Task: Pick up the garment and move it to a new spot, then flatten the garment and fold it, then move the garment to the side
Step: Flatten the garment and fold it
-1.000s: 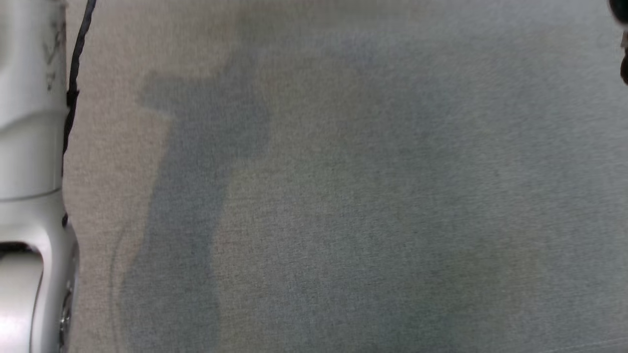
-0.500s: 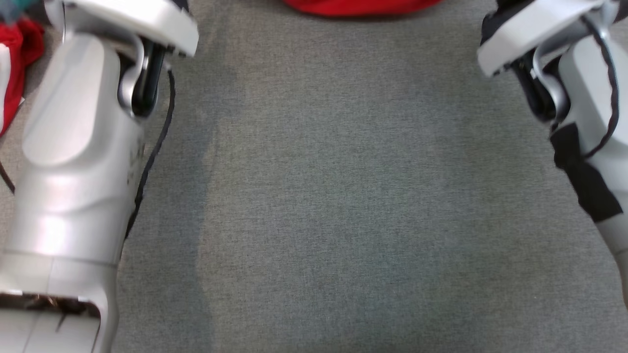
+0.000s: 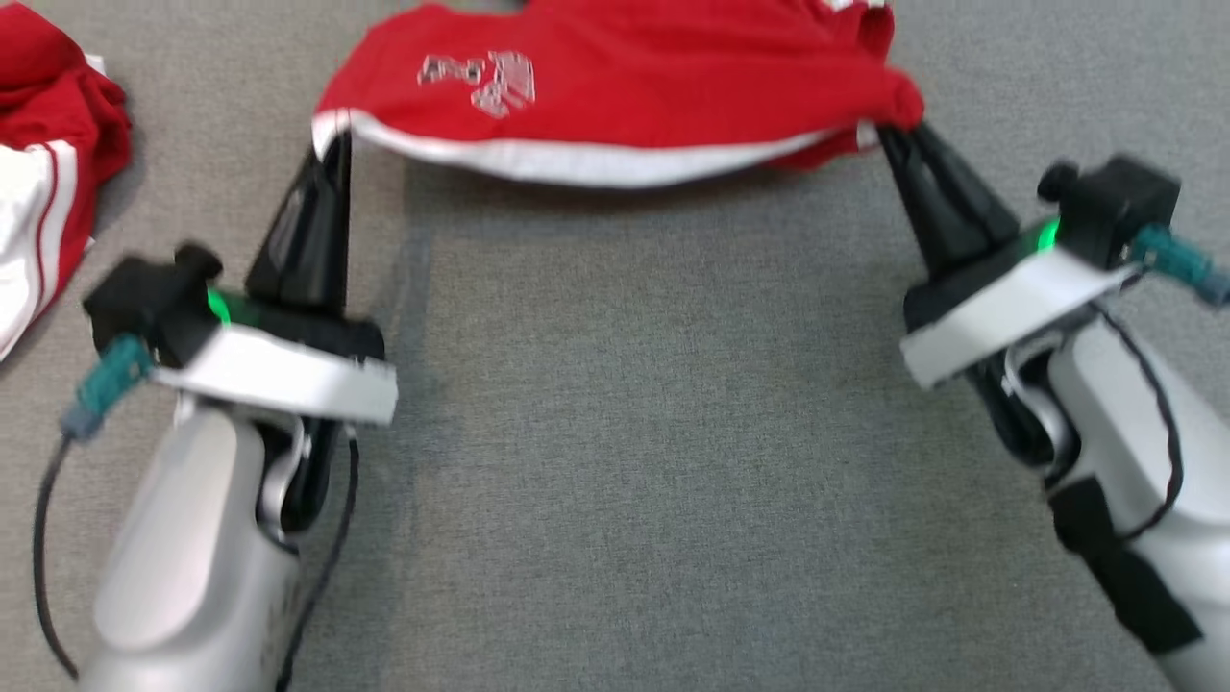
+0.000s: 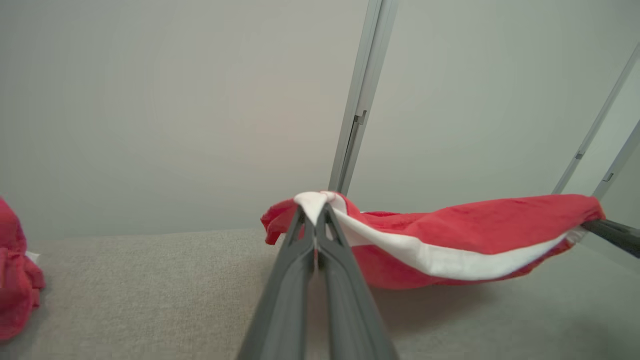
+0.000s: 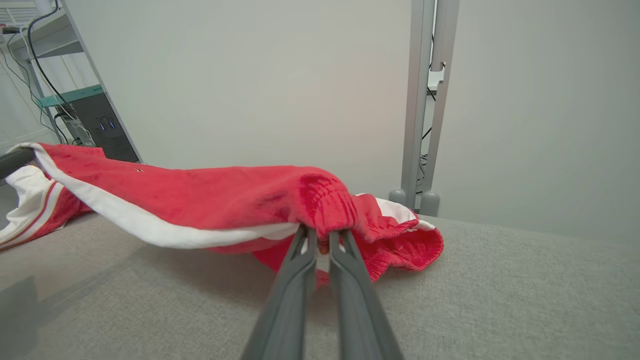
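The garment (image 3: pixel 625 106) is a pair of red shorts with a white side stripe and a white printed logo. It hangs stretched between my two grippers above the grey cloth surface (image 3: pixel 653 432). My left gripper (image 3: pixel 332 154) is shut on its white-trimmed hem corner, also seen in the left wrist view as garment (image 4: pixel 450 240) pinched by the left gripper (image 4: pixel 314 210). My right gripper (image 3: pixel 894 130) is shut on the elastic waistband end; in the right wrist view the right gripper (image 5: pixel 322 235) bites into the bunched garment (image 5: pixel 200 200).
Another red and white piece of clothing (image 3: pixel 43 173) lies crumpled at the far left of the surface, seen also as clothing (image 4: pixel 17 285). Metal frame posts (image 5: pixel 425 100) and a pale wall stand behind the surface. A shelf with cables (image 5: pixel 75 110) is at the back.
Both arms have moved down, bringing both grippers and the stretched garment into the picture. Earlier frames showed mostly bare grey cloth and the forearms.
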